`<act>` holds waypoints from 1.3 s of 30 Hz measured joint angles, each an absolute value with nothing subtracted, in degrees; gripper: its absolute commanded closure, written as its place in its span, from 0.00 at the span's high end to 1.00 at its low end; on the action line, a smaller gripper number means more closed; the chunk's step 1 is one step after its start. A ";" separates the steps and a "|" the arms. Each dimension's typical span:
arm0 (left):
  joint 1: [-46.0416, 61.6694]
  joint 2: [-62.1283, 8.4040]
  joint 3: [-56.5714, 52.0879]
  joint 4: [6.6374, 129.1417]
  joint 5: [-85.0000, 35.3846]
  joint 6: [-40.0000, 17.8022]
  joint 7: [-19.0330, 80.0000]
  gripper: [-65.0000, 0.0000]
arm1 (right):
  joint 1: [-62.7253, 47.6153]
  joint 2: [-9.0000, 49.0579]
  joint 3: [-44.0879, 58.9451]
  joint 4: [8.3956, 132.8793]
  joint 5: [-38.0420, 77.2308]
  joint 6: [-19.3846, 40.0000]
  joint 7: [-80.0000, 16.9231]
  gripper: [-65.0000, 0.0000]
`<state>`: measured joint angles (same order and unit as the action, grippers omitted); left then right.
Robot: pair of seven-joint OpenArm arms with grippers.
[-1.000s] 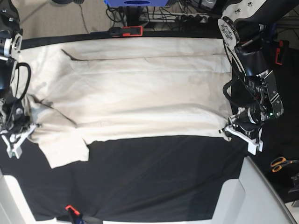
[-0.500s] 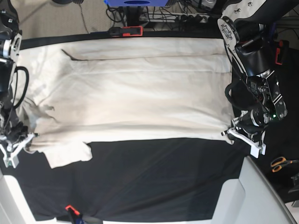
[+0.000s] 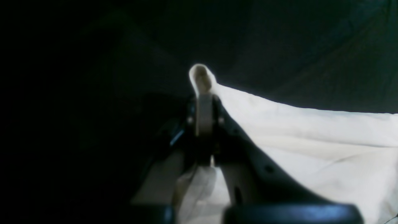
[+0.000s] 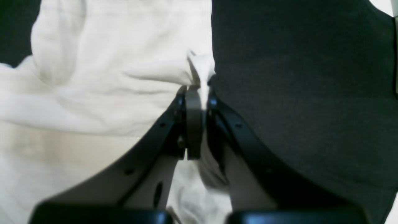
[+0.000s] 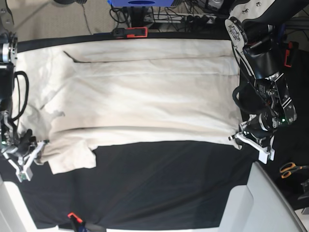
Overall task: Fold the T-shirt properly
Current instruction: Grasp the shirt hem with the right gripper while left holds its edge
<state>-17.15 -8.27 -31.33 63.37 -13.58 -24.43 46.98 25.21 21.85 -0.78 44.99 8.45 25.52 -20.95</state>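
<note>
The cream T-shirt [image 5: 145,92] lies spread across the black tablecloth [image 5: 169,183], with its front edge folded over along the middle. My left gripper [image 5: 238,137], at the right of the base view, is shut on the shirt's front right corner. In the left wrist view [image 3: 203,93] a small loop of cloth sticks out past the fingertips. My right gripper [image 5: 41,145], at the left of the base view, is shut on the shirt's edge by the sleeve [image 5: 70,157]. The right wrist view [image 4: 197,90] shows cloth [image 4: 108,77] pinched between the fingers.
Orange-handled scissors [image 5: 289,169] lie off the table at the right. A red and black clamp [image 5: 130,32] holds the cloth at the back edge, and another clamp [image 5: 75,218] at the front. A white board [image 5: 263,203] sits at the front right corner.
My right gripper has moved toward the front of the table, pulling the shirt's left edge and sleeve with it. My left gripper has moved slightly toward the front, still holding the corner.
</note>
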 measured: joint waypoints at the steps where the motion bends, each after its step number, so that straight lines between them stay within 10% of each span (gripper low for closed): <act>1: -17.15 -8.27 -31.29 63.37 -13.58 -24.43 46.98 0.00 | 25.50 21.98 -0.75 44.93 8.27 25.50 -21.04 0.00; 39: -10.13 -8.12 -31.07 75.99 -13.76 -24.45 47.00 0.00 | 26.00 24.51 -6.90 39.62 8.34 25.71 -10.17 0.00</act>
<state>-10.13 -8.12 -31.07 75.99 -13.76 -24.45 47.00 26.00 24.51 -6.90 39.62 8.34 25.71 -10.17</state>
